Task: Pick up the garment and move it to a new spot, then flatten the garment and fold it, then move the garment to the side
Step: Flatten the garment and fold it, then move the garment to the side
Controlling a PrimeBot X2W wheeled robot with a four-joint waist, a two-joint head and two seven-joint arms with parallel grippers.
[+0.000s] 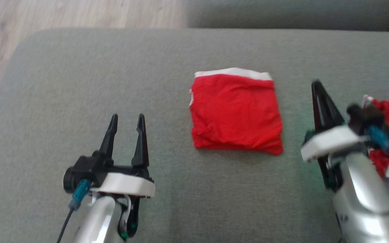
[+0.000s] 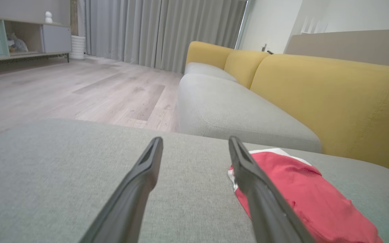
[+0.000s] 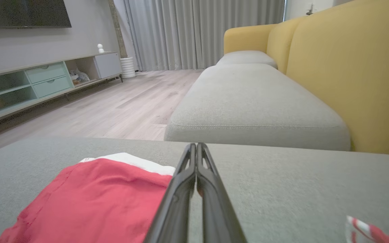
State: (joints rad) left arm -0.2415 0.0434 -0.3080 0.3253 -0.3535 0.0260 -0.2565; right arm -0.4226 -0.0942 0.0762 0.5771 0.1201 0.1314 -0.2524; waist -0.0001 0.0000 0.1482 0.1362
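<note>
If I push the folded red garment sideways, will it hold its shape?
Probably not. The garment looks like thin, wrinkled cloth, so it would likely bunch rather than slide whole. The cushion has a woven cover that may drag on it. Lifted by one edge, its layers would probably droop open.

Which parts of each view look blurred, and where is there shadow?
Head view: soft, the right gripper smeared, a thin shadow along the near edge of the folded red garment with white trim. Left wrist view: the open left gripper blurs toward the lens. Right wrist view: the shut fingers soft near the bottom, the yellow sofa back sharper.
</note>
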